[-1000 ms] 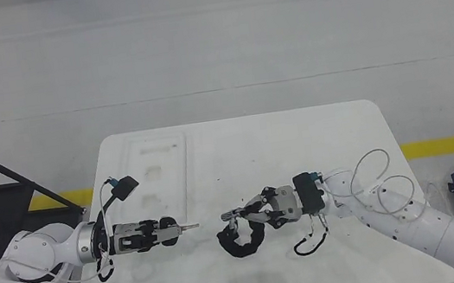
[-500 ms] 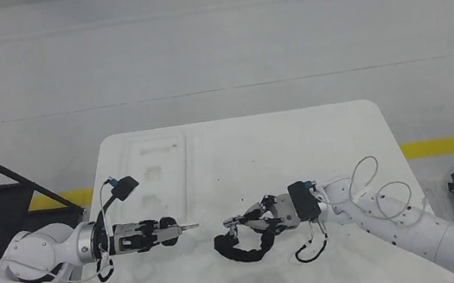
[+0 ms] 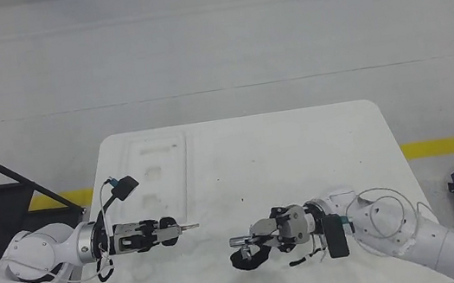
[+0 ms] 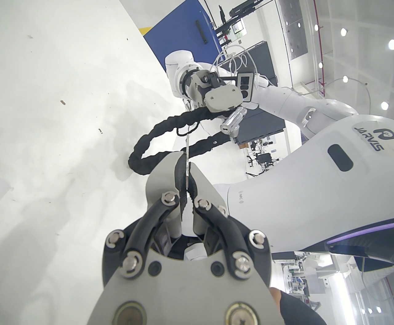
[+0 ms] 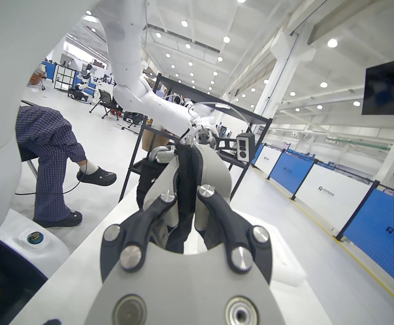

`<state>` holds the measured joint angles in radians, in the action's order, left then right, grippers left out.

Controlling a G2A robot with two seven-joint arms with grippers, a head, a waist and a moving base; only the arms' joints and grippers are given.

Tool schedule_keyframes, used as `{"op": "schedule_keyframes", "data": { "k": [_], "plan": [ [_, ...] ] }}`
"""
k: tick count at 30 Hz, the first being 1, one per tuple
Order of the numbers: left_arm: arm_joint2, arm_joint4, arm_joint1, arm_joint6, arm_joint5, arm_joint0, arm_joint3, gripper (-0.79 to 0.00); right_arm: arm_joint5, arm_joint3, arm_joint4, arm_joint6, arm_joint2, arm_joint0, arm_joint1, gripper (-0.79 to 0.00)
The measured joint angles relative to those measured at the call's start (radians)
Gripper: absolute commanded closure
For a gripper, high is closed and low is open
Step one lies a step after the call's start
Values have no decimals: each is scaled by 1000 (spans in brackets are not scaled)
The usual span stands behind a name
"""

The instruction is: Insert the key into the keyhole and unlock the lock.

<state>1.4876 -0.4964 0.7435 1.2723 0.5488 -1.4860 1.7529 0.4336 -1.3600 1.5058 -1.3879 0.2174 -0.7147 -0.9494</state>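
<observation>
Key (image 4: 186, 154): pinched in left gripper (image 4: 185, 172), long axis left-right, tip pointed right.
Lock (image 4: 172, 123): clamped in right gripper (image 5: 186, 157), cylinder (image 4: 233, 118) pointed left.

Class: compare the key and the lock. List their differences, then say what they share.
The key is a thin, straight metal blade; the lock is a silver cylinder on a thick black looped cable. The key is pinched in the left gripper; the lock's cable is pinched in the right gripper. Shared: both are gripped, face each other, and are apart; the key is not inserted.
</observation>
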Motion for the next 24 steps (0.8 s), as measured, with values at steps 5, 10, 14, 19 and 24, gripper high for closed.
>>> {"op": "schedule_keyframes", "data": {
  "k": [5,10,14,19,24],
  "plan": [
    [0,0,0,0,0,0,0,0,-59,-55,-122,-59,-49,2,-8,0],
    [0,0,0,0,0,0,0,0,-49,-94,-194,-49,-47,-18,-34,0],
    [0,0,0,0,0,0,0,0,-49,-93,-192,-49,-47,-17,-34,0],
    [0,0,0,0,0,0,0,0,-49,-93,-192,-49,-47,-17,-34,0],
    [0,0,0,0,0,0,0,0,-49,-93,-192,-49,-47,-17,-34,0]
  ]
}}
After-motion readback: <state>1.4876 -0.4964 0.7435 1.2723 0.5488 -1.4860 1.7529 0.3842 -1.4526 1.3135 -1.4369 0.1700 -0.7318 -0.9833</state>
